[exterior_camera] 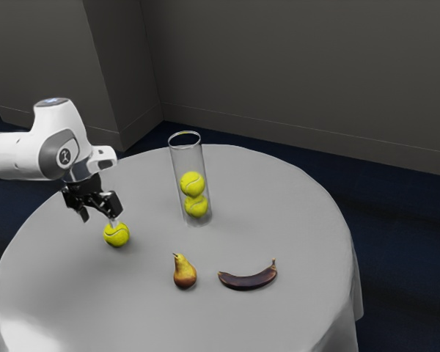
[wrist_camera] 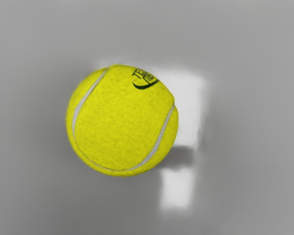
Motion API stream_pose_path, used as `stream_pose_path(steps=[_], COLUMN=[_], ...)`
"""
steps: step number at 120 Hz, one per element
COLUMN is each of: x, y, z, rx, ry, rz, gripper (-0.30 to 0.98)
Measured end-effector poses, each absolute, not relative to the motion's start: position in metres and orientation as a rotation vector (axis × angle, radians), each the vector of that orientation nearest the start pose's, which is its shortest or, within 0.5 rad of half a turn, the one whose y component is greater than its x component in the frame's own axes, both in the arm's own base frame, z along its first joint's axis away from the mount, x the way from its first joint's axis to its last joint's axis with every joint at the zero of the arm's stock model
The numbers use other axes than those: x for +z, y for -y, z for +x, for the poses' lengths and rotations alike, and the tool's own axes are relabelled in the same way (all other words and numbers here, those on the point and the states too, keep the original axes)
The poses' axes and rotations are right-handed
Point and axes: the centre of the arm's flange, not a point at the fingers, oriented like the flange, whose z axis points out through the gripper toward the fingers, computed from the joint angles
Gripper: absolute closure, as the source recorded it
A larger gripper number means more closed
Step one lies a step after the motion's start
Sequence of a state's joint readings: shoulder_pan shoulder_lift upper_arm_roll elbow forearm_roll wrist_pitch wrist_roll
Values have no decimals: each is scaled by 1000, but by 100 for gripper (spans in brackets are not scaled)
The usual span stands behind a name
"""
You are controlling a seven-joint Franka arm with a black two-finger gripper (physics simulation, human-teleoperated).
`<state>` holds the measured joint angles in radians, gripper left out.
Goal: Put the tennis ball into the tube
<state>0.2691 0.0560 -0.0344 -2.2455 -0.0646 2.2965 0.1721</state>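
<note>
My gripper (exterior_camera: 99,217) stands open just above the loose tennis ball (exterior_camera: 116,235), its fingers spread and nothing held between them. One fingertip overlaps the ball's top edge in the exterior view; whether they touch I cannot tell. The wrist view has this yellow tennis ball (wrist_camera: 120,122) resting on the grey tabletop below my hand. Upright on the table is the clear tube (exterior_camera: 177,165), its round rim at the top. Inside it, two tennis balls are stacked, an upper ball (exterior_camera: 192,183) over a lower ball (exterior_camera: 196,206).
A brownish-yellow pear (exterior_camera: 184,273) lies toward the near side of the round table (exterior_camera: 132,308). To its right in the exterior view is a dark banana (exterior_camera: 248,280). The table's edge curves beyond the tube, with a grey wall (exterior_camera: 293,81) behind.
</note>
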Motion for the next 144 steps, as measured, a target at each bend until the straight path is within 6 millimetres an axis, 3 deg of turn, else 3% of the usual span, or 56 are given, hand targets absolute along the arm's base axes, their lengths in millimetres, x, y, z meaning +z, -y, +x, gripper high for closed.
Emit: stream_pose_path(steps=[30, 68, 144], x=[330, 297, 244], y=[-114, -136, -147], z=[550, 563, 581], rx=[-42, 59, 150], ry=[15, -29, -118], rz=[-3194, -3215, -3232], gripper=[0, 0, 0])
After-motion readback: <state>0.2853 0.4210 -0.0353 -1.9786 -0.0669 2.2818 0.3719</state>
